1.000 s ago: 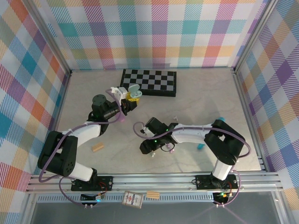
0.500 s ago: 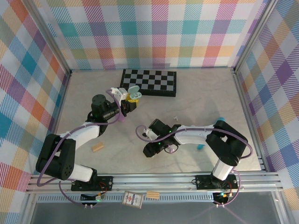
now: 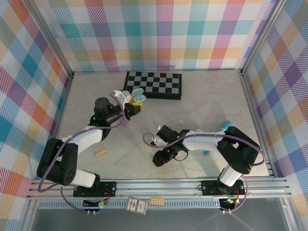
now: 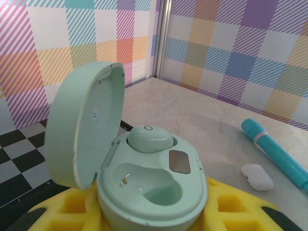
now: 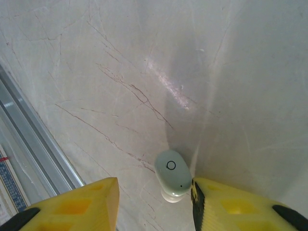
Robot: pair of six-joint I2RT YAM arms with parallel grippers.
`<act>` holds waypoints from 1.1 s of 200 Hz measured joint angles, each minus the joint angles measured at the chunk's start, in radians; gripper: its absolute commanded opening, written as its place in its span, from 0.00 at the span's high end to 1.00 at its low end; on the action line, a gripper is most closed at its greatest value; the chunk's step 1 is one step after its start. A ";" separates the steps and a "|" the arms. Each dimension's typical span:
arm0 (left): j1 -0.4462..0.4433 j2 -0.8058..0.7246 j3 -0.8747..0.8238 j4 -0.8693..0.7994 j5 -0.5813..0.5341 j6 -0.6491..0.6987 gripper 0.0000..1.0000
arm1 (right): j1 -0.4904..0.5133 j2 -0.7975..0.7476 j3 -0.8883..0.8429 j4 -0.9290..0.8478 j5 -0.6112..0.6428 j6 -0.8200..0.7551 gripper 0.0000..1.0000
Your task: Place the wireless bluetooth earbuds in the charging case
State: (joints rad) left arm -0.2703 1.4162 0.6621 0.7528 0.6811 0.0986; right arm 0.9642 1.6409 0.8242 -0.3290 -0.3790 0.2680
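On the top camera, my left hand (image 3: 131, 107) is up by the near edge of the checkerboard mat (image 3: 154, 84), clamped on the open mint-green charging case (image 3: 137, 95). My right hand (image 3: 161, 159) sits low over the surface (image 3: 202, 96), nearer the front rail and well apart from the case. A tan cork-like block (image 3: 100, 152) lies off to its left. A teal stick (image 3: 225, 124) pokes out behind the right arm. A tiny white piece (image 3: 180, 121) rests between the two hands, too small for me to tell what it is.

On the left wrist camera, the case sits gripped between my yellow pads (image 4: 236, 207), its lid (image 4: 84, 125) tilted back. One seated earbud (image 4: 149, 138) fills the far socket, and the near socket (image 4: 151, 185) is bare. Past the case, a white earbud (image 4: 257, 176) case lies just beside the teal stick.

On the right wrist camera, my fingers stand apart. A loose mint earbud (image 5: 172, 179) lies on the surface between them, right up against the right-side pad (image 5: 231, 204), with a gap to the other one. The aluminium rail (image 5: 29, 130) runs along the left.
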 measured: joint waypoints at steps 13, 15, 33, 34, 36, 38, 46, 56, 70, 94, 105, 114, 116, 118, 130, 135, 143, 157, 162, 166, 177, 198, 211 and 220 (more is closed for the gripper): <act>0.000 0.000 0.000 0.000 0.002 0.000 0.73 | 0.000 0.005 0.000 -0.003 0.003 0.000 0.59; 0.000 0.000 0.000 0.000 0.002 0.000 0.73 | 0.000 0.006 0.000 -0.003 0.003 0.000 0.59; 0.000 0.000 0.000 0.000 0.003 0.000 0.73 | -0.002 0.021 0.008 -0.005 0.003 0.001 0.60; 0.000 0.000 0.000 0.000 0.003 0.000 0.73 | -0.002 0.021 0.009 -0.005 0.003 0.002 0.60; 0.000 0.000 0.000 0.000 0.003 0.000 0.73 | -0.002 0.022 0.010 -0.006 0.003 0.003 0.60; 0.000 0.000 0.000 0.000 0.004 0.000 0.73 | -0.002 0.023 0.011 -0.006 0.003 0.003 0.60; 0.000 0.000 0.000 0.000 0.006 0.000 0.73 | -0.002 0.026 0.016 -0.011 0.003 0.005 0.60; 0.000 0.000 0.000 0.000 0.007 0.000 0.73 | -0.002 0.029 0.019 -0.015 0.003 0.007 0.60; 0.000 0.000 0.000 0.000 0.008 0.000 0.73 | -0.001 0.029 0.023 -0.023 0.010 0.008 0.59; 0.000 0.000 0.000 0.000 0.010 0.000 0.73 | -0.001 0.021 0.024 -0.031 0.024 0.006 0.56; 0.000 0.000 0.000 0.000 0.010 0.000 0.73 | 0.003 0.013 0.024 -0.033 0.041 0.002 0.55; 0.000 0.000 0.000 0.000 0.010 0.000 0.73 | 0.004 0.005 0.025 -0.037 0.056 0.000 0.55; 0.000 0.000 0.000 0.000 0.010 0.000 0.73 | 0.004 0.004 0.025 -0.038 0.058 -0.001 0.55; 0.000 0.000 0.000 0.000 0.010 0.000 0.73 | 0.003 0.003 0.026 -0.039 0.062 -0.001 0.55; 0.000 0.000 0.000 0.000 0.010 0.000 0.73 | -0.002 0.000 0.032 -0.042 0.076 -0.005 0.54; 0.000 0.000 0.000 0.000 0.010 0.001 0.73 | -0.002 0.000 0.035 -0.043 0.081 -0.008 0.54; 0.000 0.000 0.000 0.000 0.010 0.002 0.73 | -0.003 0.000 0.039 -0.041 0.084 -0.012 0.54; 0.000 0.000 0.000 0.000 0.010 0.003 0.73 | -0.003 0.000 0.045 -0.037 0.090 -0.018 0.53; 0.000 0.000 0.000 -0.001 0.011 0.003 0.73 | -0.003 0.000 0.046 -0.034 0.091 -0.019 0.53; 0.000 0.000 0.000 0.000 0.011 0.003 0.73 | -0.003 0.000 0.047 -0.031 0.091 -0.021 0.53; 0.000 0.000 0.000 -0.001 0.014 0.003 0.73 | -0.004 0.003 0.048 -0.023 0.090 -0.023 0.54; 0.000 0.000 0.000 -0.001 0.017 0.003 0.73 | -0.004 0.028 0.050 -0.008 0.084 -0.023 0.56; 0.000 0.000 0.001 -0.001 0.017 0.003 0.73 | -0.006 0.035 0.050 -0.004 0.077 -0.022 0.57; 0.000 0.000 0.001 -0.001 0.017 0.003 0.73 | -0.009 0.035 0.049 0.000 0.067 -0.022 0.58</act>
State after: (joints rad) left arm -0.2703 1.4162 0.6628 0.7517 0.6983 0.1017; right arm 0.9554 1.6764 0.8734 -0.3294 -0.3122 0.2459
